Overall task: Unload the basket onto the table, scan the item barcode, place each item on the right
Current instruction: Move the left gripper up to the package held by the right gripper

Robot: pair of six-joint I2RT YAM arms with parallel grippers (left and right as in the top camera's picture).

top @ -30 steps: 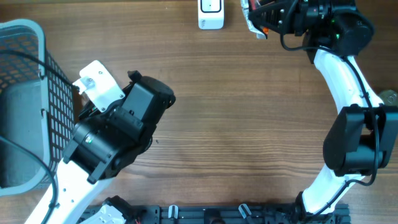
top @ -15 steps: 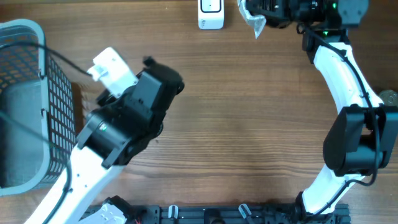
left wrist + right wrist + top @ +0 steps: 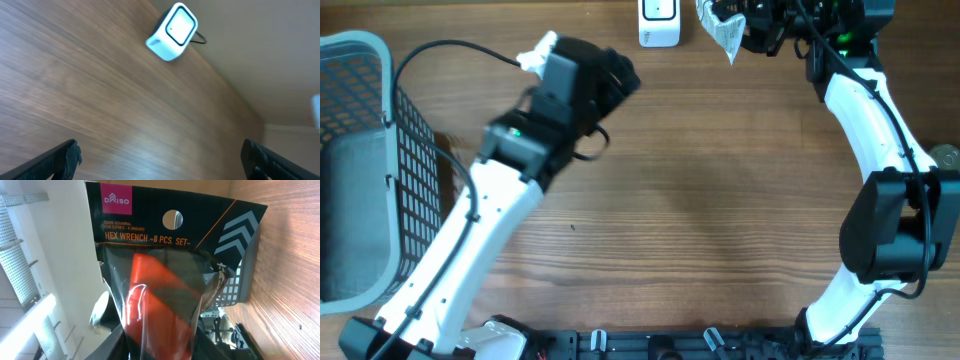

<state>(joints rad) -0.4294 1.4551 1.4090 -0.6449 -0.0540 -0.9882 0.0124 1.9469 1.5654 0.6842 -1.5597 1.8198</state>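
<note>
Wooden table (image 3: 720, 200) scene: right gripper (image 3: 748, 24) pinches a Daiso hex wrench set pack (image 3: 160, 280) just beside the white barcode scanner (image 3: 659, 22); left gripper (image 3: 162, 160) gapes wide, empty.

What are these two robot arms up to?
The right gripper is shut on a packet of hex wrenches, holding it up at the far edge of the table, just beside the small white scanner. The job is to scan the packet's barcode. The left gripper is open and empty, hovering over the table with the scanner ahead of it. A grey basket stands at the table's left side.
</note>
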